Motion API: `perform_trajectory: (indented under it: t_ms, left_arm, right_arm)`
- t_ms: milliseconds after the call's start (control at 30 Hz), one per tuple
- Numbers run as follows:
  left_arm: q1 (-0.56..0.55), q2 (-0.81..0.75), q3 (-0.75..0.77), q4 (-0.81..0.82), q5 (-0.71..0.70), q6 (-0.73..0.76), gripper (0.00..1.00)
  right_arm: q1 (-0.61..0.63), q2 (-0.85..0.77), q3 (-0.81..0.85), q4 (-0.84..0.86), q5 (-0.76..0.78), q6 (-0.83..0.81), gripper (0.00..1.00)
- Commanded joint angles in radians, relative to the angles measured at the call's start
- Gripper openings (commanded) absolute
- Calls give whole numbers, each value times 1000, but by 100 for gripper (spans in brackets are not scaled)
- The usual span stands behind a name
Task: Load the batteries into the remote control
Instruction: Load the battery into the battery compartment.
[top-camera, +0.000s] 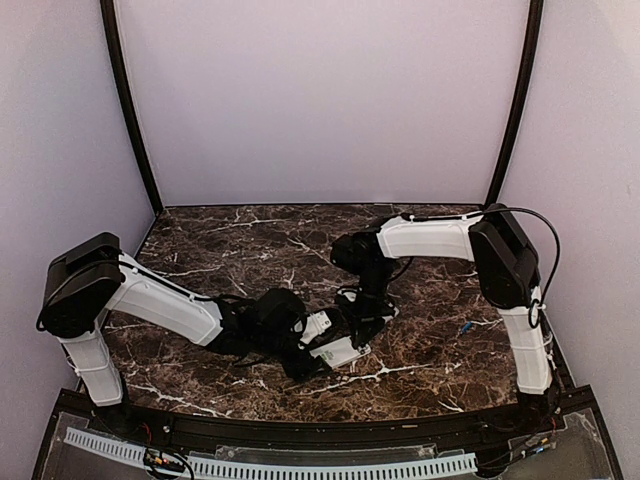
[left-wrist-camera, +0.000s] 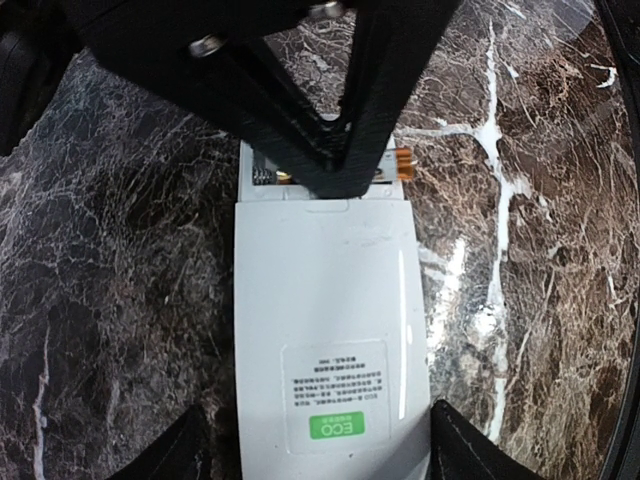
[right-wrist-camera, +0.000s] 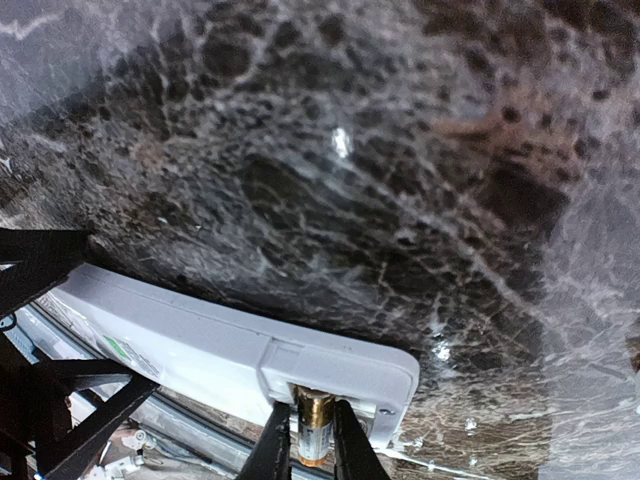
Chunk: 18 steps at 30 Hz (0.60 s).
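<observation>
Broadly, a dark marble table (top-camera: 250, 240) veined in white is carrying everything, and both arms are bending inward toward its near middle. The left arm (top-camera: 160, 300) is reaching in low from the left. The right arm (top-camera: 430, 238) is folding down from the far right, so the two wrists are meeting over the same spot.

Between them the remote control (left-wrist-camera: 325, 300) is lying flat on the marble near the table's front edge, face down. Its plain white back is showing a printed label with a green patch (left-wrist-camera: 335, 428). The battery compartment (right-wrist-camera: 340, 385) at one end is standing uncovered.

The left gripper (left-wrist-camera: 318, 440) is straddling the labelled end with its jaws spread wide. One finger is standing beside each long edge, but it is not yet clamping the handset across its width.

The right gripper (right-wrist-camera: 312, 450) is coming down on the open end. Its jaws are standing only slightly apart, pinching a brass-coloured battery (right-wrist-camera: 314, 425) that is sitting in the compartment, with both tips touching its sides.

Well apart from all this, a blue battery (top-camera: 465, 327) is lying alone on the marble toward the right side, near the right arm's upright link.

Inside the compartment, beside the gripper tips, a small contact spring (left-wrist-camera: 262, 178) is showing.
</observation>
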Motion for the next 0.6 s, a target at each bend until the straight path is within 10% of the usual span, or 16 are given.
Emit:
perform_trajectory:
  t_ms: [0,567]
  left_arm:
    - [6,-5,-38,-81,5,-3,73]
    - [7,-2,-33,-82,8,-3,73]
  right_arm:
    - [-1,21,21,103,37,3,16]
    - [0,-90,14,3,68,-4,24]
